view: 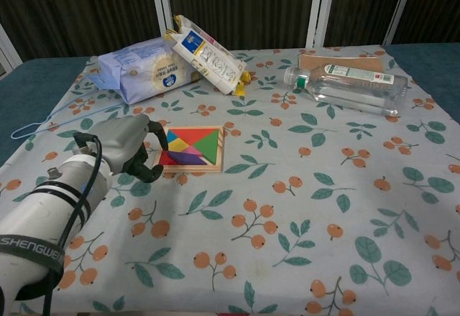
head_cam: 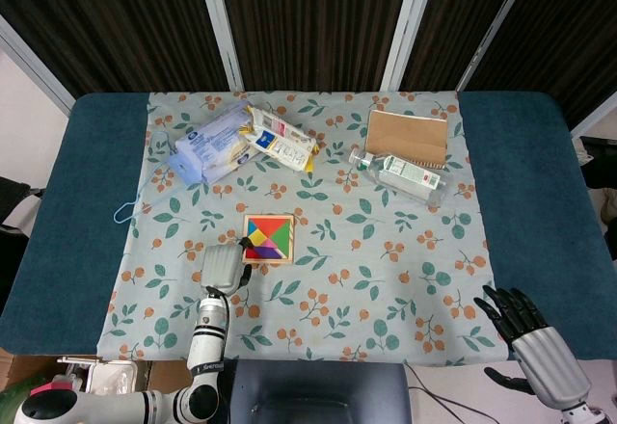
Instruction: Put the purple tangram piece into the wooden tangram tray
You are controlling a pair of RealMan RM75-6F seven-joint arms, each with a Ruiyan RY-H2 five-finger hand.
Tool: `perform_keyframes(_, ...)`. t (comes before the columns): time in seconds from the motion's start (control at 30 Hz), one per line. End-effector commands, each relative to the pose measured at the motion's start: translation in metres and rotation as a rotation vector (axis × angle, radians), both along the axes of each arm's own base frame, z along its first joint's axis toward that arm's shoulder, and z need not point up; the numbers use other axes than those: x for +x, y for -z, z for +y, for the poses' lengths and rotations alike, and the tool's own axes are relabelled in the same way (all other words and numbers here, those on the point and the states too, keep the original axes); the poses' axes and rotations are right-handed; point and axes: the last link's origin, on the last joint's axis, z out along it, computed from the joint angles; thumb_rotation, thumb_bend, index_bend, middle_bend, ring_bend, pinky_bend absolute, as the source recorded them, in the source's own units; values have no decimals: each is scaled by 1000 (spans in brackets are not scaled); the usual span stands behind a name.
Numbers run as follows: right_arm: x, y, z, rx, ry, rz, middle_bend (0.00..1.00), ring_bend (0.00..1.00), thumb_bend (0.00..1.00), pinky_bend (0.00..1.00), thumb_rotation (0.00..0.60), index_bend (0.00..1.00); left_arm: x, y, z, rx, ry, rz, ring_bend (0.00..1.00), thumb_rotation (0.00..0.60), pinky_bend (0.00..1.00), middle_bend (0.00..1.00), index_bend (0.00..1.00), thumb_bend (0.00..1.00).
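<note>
The wooden tangram tray [head_cam: 291, 240] [view: 222, 149] lies on the floral cloth left of centre, filled with coloured pieces. The purple tangram piece [head_cam: 272, 249] [view: 185, 158] lies flat inside it along the near edge. My left hand [head_cam: 222, 267] [view: 128, 143] hovers just left of the tray's near corner, fingers loosely curled apart with nothing in them and one fingertip over the tray's left edge. My right hand [head_cam: 526, 335] shows only in the head view, off the table's near right corner, fingers spread and holding nothing.
A blue wipes pack [head_cam: 208, 142] and a snack bag [head_cam: 280, 140] lie at the back left. A clear bottle [head_cam: 403, 174] lies on its side beside a brown card [head_cam: 408, 136] at the back right. A thin blue loop [head_cam: 123, 212] rests at the cloth's left edge.
</note>
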Motion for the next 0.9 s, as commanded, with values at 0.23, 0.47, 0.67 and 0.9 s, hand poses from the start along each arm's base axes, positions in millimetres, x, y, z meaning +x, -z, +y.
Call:
perform_keyframes(0.23, 0, 0, -1, -3, 3, 0, 0, 0, 160, 0, 600, 0, -9, 4, -1, -15, -15, 9, 1000, 600, 1000, 1000, 403, 384)
perform_keyframes(0.47, 0, 0, -1, -3, 5, 2, 0, 0, 160, 0, 600, 0, -8, 9, -2, -25, -14, -5, 1000, 600, 1000, 1000, 401, 384)
perform_keyframes(0.67, 0, 1, -1, -1, 5, 2, 0, 0, 160, 0, 600, 0, -3, 12, -2, -27, -5, -13, 1000, 600, 1000, 1000, 397, 382)
perform_keyframes(0.9, 0, 0, -1, -3, 5, 0, 0, 0, 160, 0, 600, 0, 0, 17, -3, -31, -6, -5, 1000, 600, 1000, 1000, 396, 382)
